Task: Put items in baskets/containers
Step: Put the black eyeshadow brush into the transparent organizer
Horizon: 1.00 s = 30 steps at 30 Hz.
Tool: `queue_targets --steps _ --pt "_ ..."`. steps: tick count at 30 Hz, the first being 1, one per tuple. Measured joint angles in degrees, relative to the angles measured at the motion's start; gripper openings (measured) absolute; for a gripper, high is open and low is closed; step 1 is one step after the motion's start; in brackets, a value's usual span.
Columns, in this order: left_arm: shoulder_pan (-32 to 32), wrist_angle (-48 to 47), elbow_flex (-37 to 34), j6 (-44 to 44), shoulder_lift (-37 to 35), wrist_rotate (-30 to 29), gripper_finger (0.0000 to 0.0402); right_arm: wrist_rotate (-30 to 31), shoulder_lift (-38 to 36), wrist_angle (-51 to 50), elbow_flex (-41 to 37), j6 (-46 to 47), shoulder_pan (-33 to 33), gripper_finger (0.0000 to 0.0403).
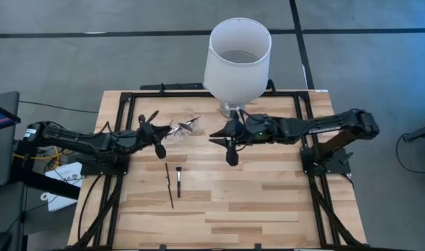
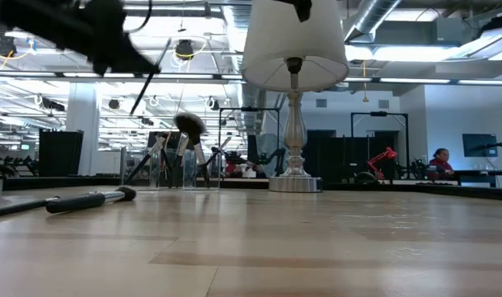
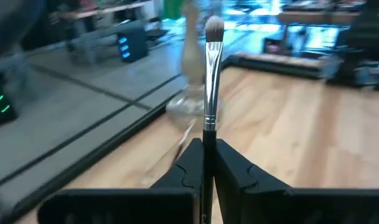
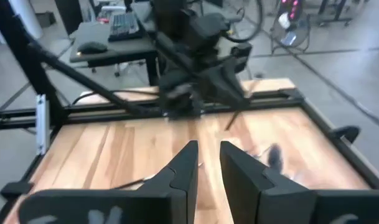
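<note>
I see the brush [image 3: 209, 81] pinched between the fingers [image 3: 236, 168] of my left tool [image 3: 205, 163]; its handle runs up between the two pads, the silver ferrule and pale-tipped bristles pointing away from the wrist. From above, that left tool [image 1: 153, 132] sits over the left rear part of the tabletop [image 1: 268, 202], with the brush's dark handle [image 1: 152, 116] sticking out past it.

Just beside the left tool, toward the middle, stands the holder [image 1: 186, 128], clear and glossy, with brushes already in it. In the low view it shows as a see-through case [image 2: 175, 169] far back on the wood, several handles and one round dark head [image 2: 189, 124] standing out of it.

Two more brushes lie loose on the tabletop nearer the front: a long thin one [image 1: 169, 185] and a short one [image 1: 178, 179] just beside it, roughly parallel and not touching. In the low view the short one [image 2: 90, 200] lies flat at the left.

My right tool [image 1: 217, 136] hangs over the middle of the tabletop, right of the holder and apart from it. Its fingers [image 4: 242, 171] stand slightly spread with a narrow gap between them and nothing in it.

Behind the right tool, at the rear edge, stands the lamp [image 1: 238, 56], its white shade [image 2: 294, 45] on a glass base [image 2: 294, 157].
</note>
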Motion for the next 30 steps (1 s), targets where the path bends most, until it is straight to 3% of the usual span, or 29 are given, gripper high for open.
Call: queue_targets --steps 4,10,18,30 --pt "2.0 12.2 -8.6 -0.6 -0.5 -1.1 0.0015 0.0 2.1 0.2 0.0 0.0 1.3 0.0060" --pt "5.4 31.2 -18.1 5.3 -0.3 -1.4 0.0015 0.0 6.9 0.7 0.0 0.1 1.6 0.0060" --pt "9.0 32.3 -18.6 2.5 2.6 2.7 0.0015 0.0 12.2 5.0 0.0 -0.2 1.1 0.0060" --pt "13.3 32.6 -18.6 -5.3 16.3 2.8 0.0037 -0.2 12.1 6.4 0.0 -0.7 1.1 0.0060"
